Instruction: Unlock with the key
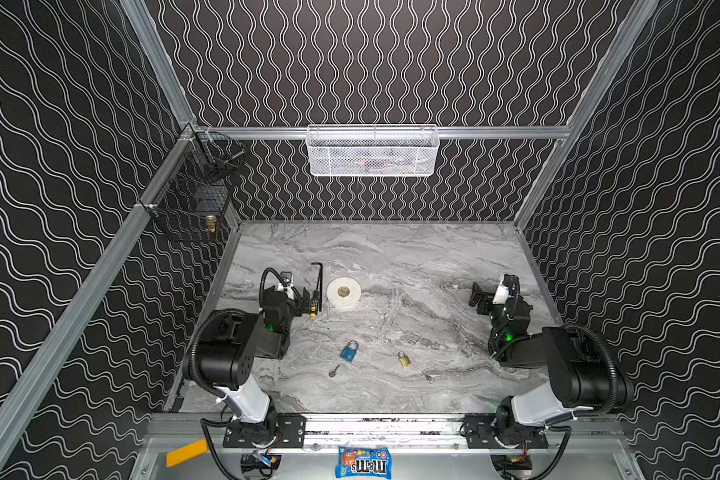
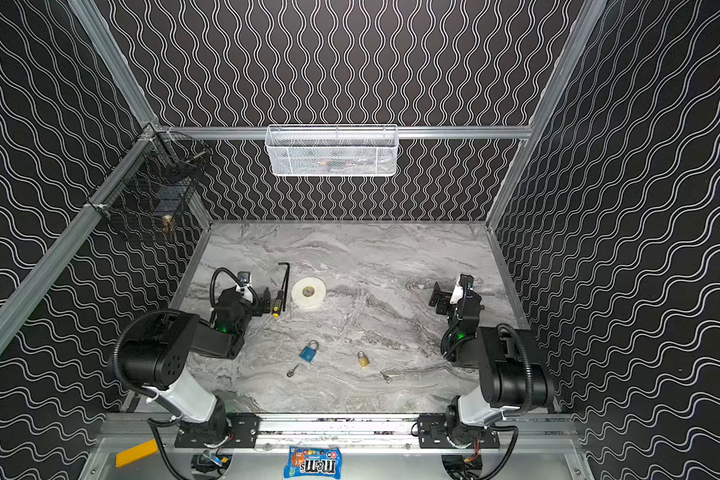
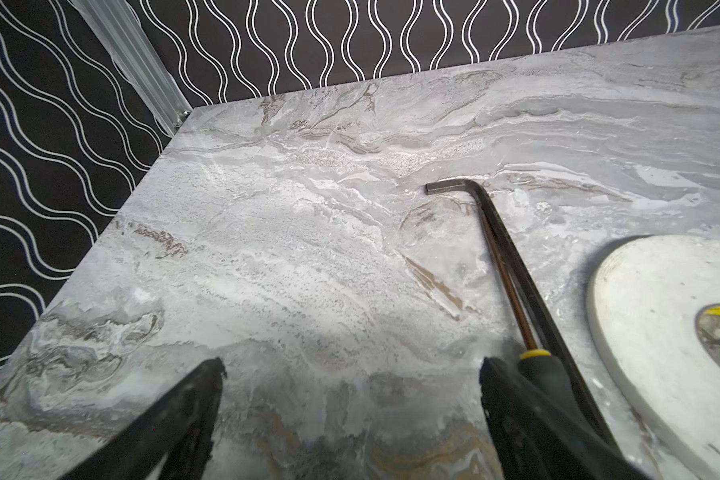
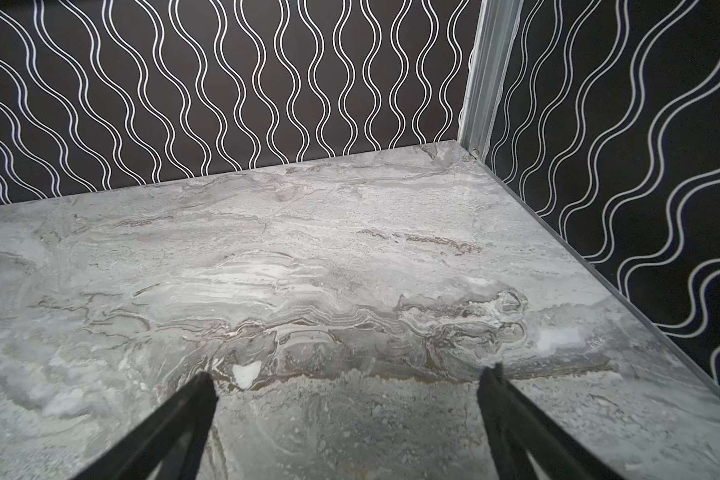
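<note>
Two small keys lie on the grey marble desk [image 1: 412, 257], near its front: a silver key [image 1: 334, 370] just beside the blue padlock [image 1: 349, 352], a ringed key [image 1: 428, 377] near the brass padlock [image 1: 404, 359]. Light, stiff, thin, probably slippery: pinch the bow. Left tool [image 3: 350, 374] and right tool [image 4: 350, 382] gape empty, well apart.

Padlocks, two: blue padlock [image 1: 349, 352], brass padlock [image 1: 404, 359]. Keys, two: larger key [image 1: 334, 370], small key [image 1: 428, 377]. One hex key [image 1: 319, 282]. One screwdriver [image 1: 315, 305]. One tape roll [image 1: 334, 296]. Loose pieces on the table [image 1: 433, 257]: seven in all. Wall baskets, two: white mesh basket [image 1: 372, 151], black wire basket [image 1: 192, 199]; one brass-coloured object [image 1: 211, 224] in the black one, kind not clear. One candy bag [image 1: 363, 462]. One yellow wedge [image 1: 187, 453]. Tools, two: left tool [image 3: 350, 372], right tool [image 4: 346, 382].
</note>
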`<control>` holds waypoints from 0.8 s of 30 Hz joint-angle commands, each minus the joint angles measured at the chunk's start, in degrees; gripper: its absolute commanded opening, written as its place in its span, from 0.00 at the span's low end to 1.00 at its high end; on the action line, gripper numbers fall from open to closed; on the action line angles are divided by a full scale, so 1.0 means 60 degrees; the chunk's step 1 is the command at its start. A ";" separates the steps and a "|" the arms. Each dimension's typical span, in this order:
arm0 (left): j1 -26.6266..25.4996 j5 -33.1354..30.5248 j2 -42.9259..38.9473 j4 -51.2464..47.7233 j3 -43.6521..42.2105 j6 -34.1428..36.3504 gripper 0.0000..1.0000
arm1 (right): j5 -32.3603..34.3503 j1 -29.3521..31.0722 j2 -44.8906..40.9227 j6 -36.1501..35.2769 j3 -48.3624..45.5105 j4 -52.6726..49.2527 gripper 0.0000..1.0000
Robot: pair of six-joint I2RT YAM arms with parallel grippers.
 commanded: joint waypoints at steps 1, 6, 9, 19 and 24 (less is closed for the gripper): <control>0.0022 0.0039 -0.0038 0.0201 0.0053 0.0188 0.99 | -0.0066 0.0005 -0.0026 -0.0082 -0.0010 0.0460 0.99; 0.0022 0.0048 -0.0039 0.0205 0.0056 0.0185 0.99 | -0.0066 0.0021 -0.0018 -0.0082 -0.0012 0.0458 0.99; 0.0048 0.0123 -0.0040 0.0169 0.0068 0.0182 0.99 | -0.0064 0.0016 -0.0015 -0.0082 -0.0010 0.0455 0.99; 0.0139 0.0315 -0.0039 0.0065 0.0119 0.0126 0.99 | -0.0064 0.0009 -0.0003 -0.0096 0.0018 0.0435 0.99; 0.0139 0.0300 -0.0039 0.0088 0.0112 0.0134 0.99 | -0.0055 0.0030 -0.0020 -0.0096 0.0004 0.0444 0.99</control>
